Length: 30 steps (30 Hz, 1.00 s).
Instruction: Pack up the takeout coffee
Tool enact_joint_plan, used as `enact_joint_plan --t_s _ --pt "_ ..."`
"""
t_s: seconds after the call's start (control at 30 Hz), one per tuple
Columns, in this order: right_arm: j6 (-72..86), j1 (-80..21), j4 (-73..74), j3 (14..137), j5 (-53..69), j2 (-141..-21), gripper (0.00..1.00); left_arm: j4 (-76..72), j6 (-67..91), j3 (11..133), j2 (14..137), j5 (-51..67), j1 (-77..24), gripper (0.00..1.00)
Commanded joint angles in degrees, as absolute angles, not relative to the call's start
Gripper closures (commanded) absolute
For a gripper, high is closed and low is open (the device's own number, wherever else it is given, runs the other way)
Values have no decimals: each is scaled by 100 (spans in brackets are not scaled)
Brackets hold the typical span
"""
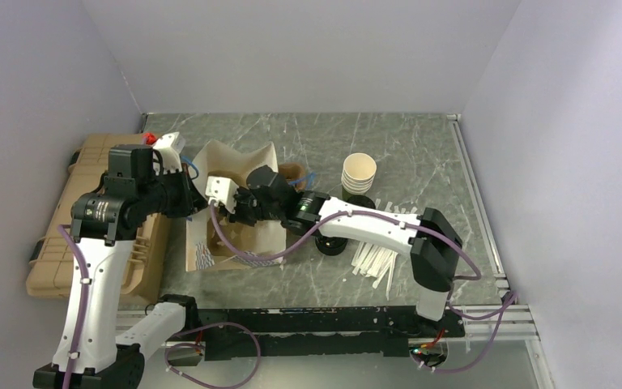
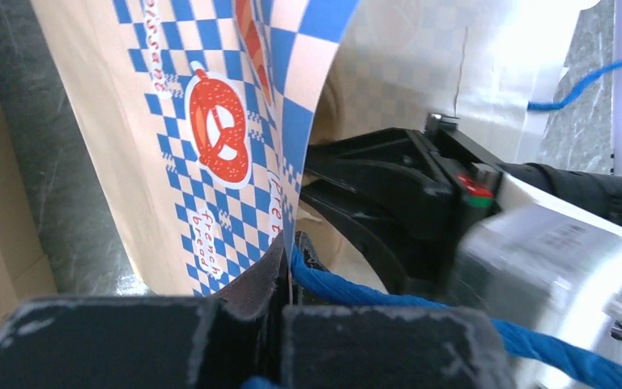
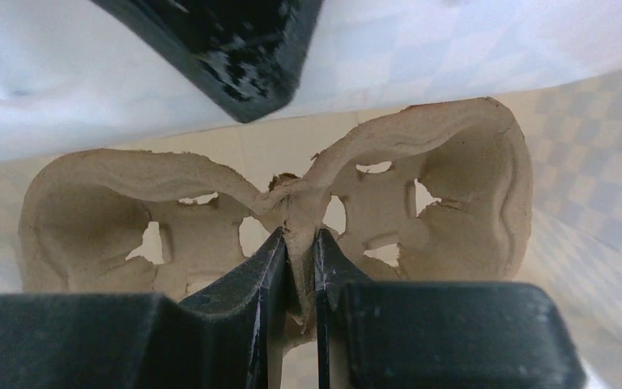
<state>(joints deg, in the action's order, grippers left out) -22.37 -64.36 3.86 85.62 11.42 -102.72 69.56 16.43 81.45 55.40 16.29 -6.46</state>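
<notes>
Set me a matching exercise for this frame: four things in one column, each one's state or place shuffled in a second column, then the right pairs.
Column one:
1. left end effector
2. right end effector
3. cup stack
4. white sticks

Column two:
A. standing upright on the table, beyond the right arm
B. shut on the pulp carrier, at its centre ridge
C. lying scattered beside the right arm
D. shut on the paper bag, at its edge

Pairs: 1-D, 2-B, 3-A, 4-C
</notes>
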Motion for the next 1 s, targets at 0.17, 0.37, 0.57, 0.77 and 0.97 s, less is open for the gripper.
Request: enact_joint_plan --t_s 0.17,0.37,0.57,0.77,0.97 --pt "-2087 -6425 -288 8753 996 -10784 83 6897 1723 8389 5563 2003 -668 100" --pt "-1985 -6417 -623 8757 928 -11099 78 6910 1706 8380 5549 2054 -668 100" --pt "-1853 -6416 -767 8775 1072 -11240 64 6903 1690 8364 5517 2092 -668 100" --pt "-1820 -6416 -848 8651 1102 -11127 39 6934 1657 8406 5511 2051 -668 100" --pt "-1882 -6416 -746 8613 1089 -10850 24 6935 1668 8385 5494 2000 -668 100"
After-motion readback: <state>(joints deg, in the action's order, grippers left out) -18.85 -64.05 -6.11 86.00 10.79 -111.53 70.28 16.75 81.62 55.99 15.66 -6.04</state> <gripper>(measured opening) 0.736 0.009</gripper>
